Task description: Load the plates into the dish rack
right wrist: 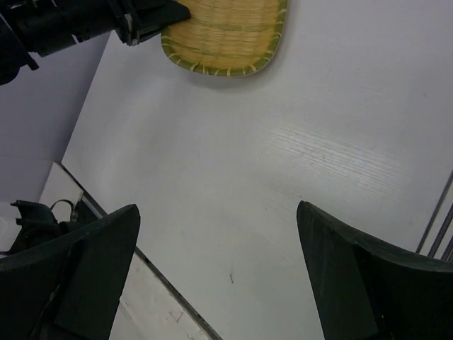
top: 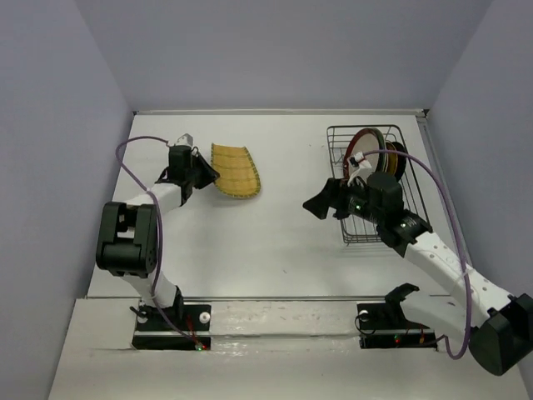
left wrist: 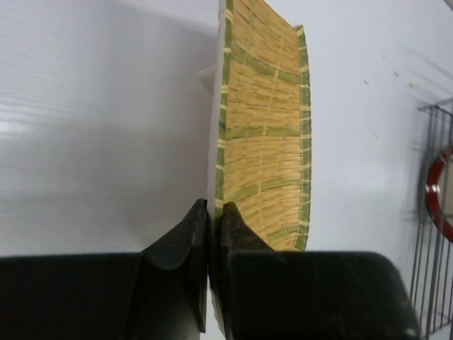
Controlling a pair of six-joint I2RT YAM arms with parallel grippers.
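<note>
The left pincer [left wrist: 209, 225] is clenched on the rim of the yellow ribbed plate [left wrist: 263, 142], its fingers pinching the thin edge with almost no gap between them. The plate lies toward the far left corner of the tabletop [top: 283, 250], well apart from the dish rack [top: 360, 241], which stands along the right edge toward the far side. The plate looks tipped, grasped side up; whether its opposite edge touches the surface cannot be told. The right pincer [right wrist: 218, 212] hangs released, jaws wide, just beside the rack's left wall. A red-brown-rimmed plate [top: 364, 142] stands upright at the rack's far end, with darker dishes close by that are hard to separate.

The step in hand is judged to be carrying the yellow plate across to the right pincer. The bite on the rim is narrow, so the plate may pivot, and a slow, steady carry suits it. It should be turned on edge, parallel to the standing dishes, and lowered into a free gap between prongs before the right fingers let go. The right arm sits in that path and likely waits to take the plate.
</note>
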